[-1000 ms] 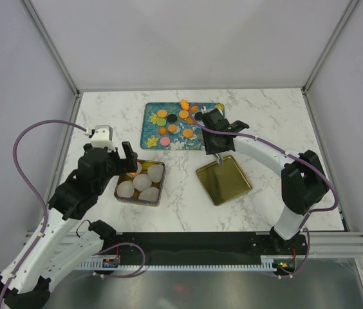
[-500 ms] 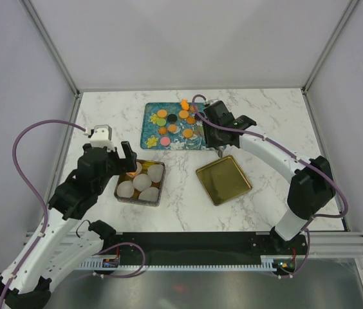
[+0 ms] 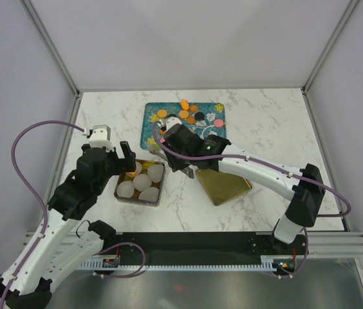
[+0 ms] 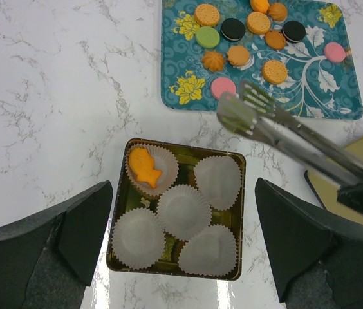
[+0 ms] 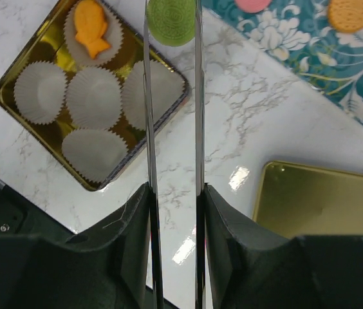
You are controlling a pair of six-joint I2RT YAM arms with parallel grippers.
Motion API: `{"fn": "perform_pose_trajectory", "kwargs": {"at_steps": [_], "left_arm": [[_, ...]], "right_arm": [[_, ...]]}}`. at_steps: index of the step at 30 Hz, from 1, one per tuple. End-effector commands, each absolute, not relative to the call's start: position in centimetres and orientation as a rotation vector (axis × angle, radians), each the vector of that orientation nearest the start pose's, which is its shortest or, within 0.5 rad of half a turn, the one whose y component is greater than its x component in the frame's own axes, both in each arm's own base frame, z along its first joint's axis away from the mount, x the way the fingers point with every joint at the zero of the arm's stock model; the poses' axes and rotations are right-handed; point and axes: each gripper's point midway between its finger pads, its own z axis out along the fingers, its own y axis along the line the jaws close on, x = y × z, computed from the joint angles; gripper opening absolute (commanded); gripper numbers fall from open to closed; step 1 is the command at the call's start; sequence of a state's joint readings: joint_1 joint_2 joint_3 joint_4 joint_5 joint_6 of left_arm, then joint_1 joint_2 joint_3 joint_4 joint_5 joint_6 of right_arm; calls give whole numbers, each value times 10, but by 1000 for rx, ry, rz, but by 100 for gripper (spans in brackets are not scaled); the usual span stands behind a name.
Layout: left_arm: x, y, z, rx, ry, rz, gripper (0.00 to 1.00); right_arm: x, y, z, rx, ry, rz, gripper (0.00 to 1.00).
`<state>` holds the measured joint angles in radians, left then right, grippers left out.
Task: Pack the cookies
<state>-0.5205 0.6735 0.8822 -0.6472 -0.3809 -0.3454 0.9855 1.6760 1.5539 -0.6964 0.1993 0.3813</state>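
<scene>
Several cookies (image 3: 183, 114) in orange, black, pink and green lie on the teal floral tray (image 3: 215, 113), also in the left wrist view (image 4: 259, 23). My right gripper (image 3: 176, 147) (image 5: 174, 193) is shut on metal tongs (image 5: 148, 96) that pinch a green cookie (image 5: 172, 20) over the marble, between the tray and the gold tin (image 3: 160, 191) (image 5: 2, 95). The tin holds several white paper cups (image 4: 183, 211). One cup holds an orange fish-shaped cookie (image 4: 144, 167). My left gripper (image 3: 127, 161) (image 4: 183, 212) is open and empty above the tin.
A gold lid (image 3: 228, 187) lies right of the tin, partly under the right arm, and shows in the right wrist view (image 5: 323, 199). The tongs (image 4: 278, 125) reach across between tray and tin. The enclosure walls stand close on both sides.
The right arm has swung left from the tray's right side toward the tin, carrying the tongs with the green cookie. The left arm has not moved.
</scene>
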Motion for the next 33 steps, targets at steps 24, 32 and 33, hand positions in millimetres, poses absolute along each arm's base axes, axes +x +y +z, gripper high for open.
{"fn": "perform_pose_trajectory", "kwargs": {"at_steps": [24, 32, 33], "left_arm": [[244, -78, 258, -61, 1938, -197, 100], [244, -78, 258, -58, 1941, -201, 100], [245, -78, 258, -59, 1940, -200, 100]], "right_arm": [[201, 379, 143, -783, 2415, 361, 39], [202, 377, 145, -777, 2405, 344, 48], [203, 377, 146, -774, 2404, 344, 48]]}}
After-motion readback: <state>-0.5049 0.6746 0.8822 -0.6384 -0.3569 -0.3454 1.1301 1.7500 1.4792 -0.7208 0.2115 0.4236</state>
